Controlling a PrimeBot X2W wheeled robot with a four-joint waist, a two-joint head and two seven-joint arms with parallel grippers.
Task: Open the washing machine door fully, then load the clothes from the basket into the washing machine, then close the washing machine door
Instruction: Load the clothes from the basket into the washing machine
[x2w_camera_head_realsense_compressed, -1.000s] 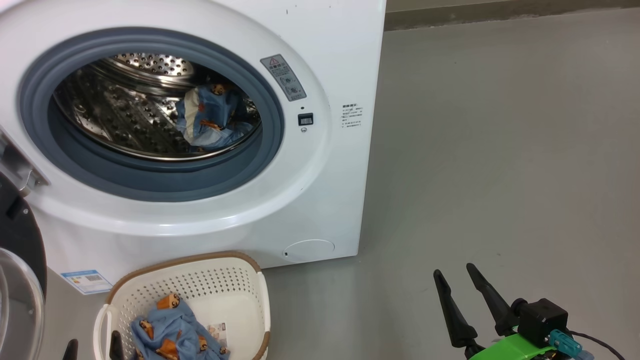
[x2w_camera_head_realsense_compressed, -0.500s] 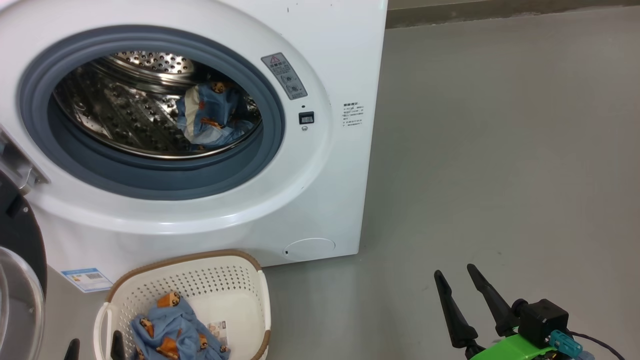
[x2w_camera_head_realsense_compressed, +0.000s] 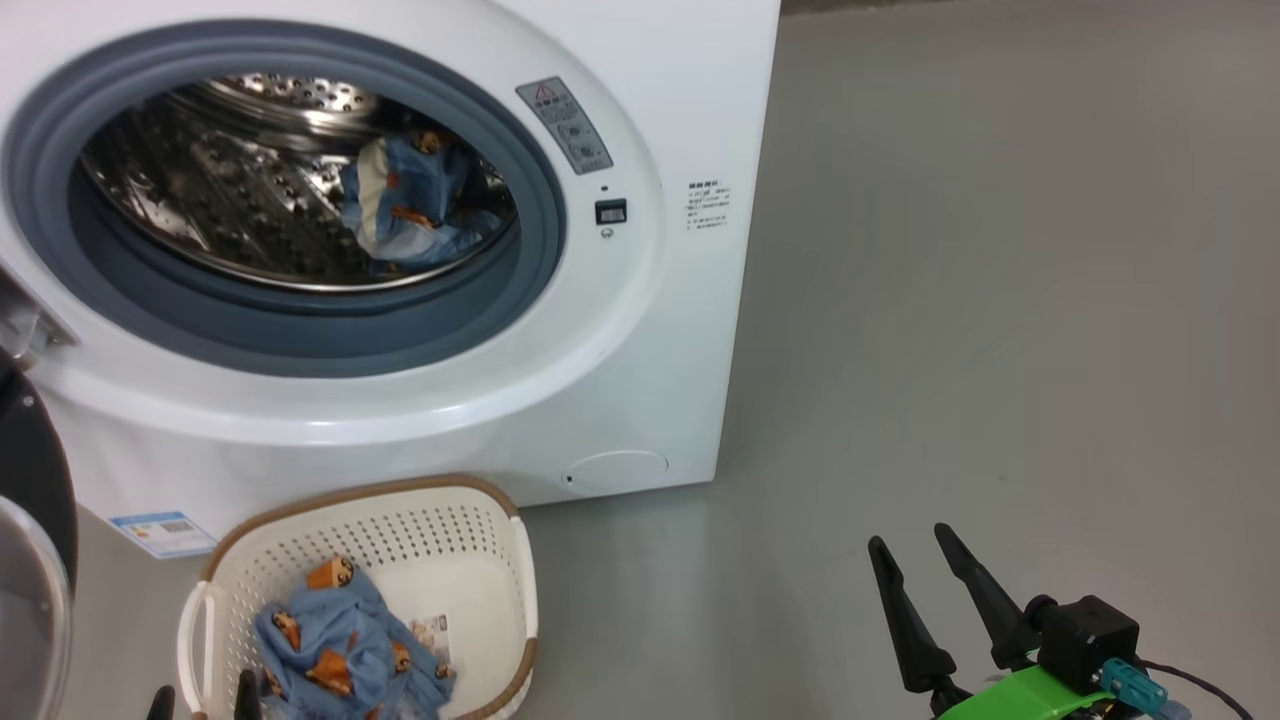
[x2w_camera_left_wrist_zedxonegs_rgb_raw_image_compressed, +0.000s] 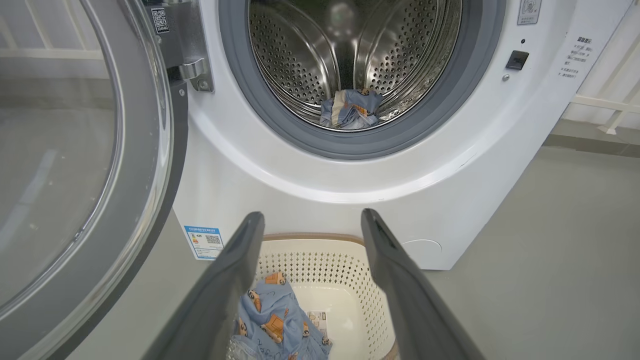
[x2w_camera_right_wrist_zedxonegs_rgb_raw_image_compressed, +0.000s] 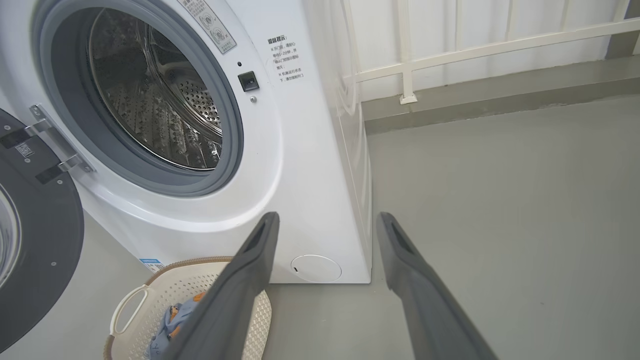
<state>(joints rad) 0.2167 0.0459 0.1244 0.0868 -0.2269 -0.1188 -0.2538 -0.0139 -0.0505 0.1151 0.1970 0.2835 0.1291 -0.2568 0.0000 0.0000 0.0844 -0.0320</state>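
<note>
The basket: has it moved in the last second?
No. The basket keeps its place in front of the washing machine, between its blue label and round flap; the whole picture shifted, so the camera moved.

At nine o'clock in the head view, the frame edge cuts off most of the washing machine door (x2w_camera_head_realsense_compressed: 35, 480). At seven o'clock we see just the fingertips of the left gripper (x2w_camera_head_realsense_compressed: 203, 697), and the bottom edge clips the basket (x2w_camera_head_realsense_compressed: 350, 497). The print on the blue label (x2w_camera_head_realsense_compressed: 160, 533) is too small for us to read.
</note>
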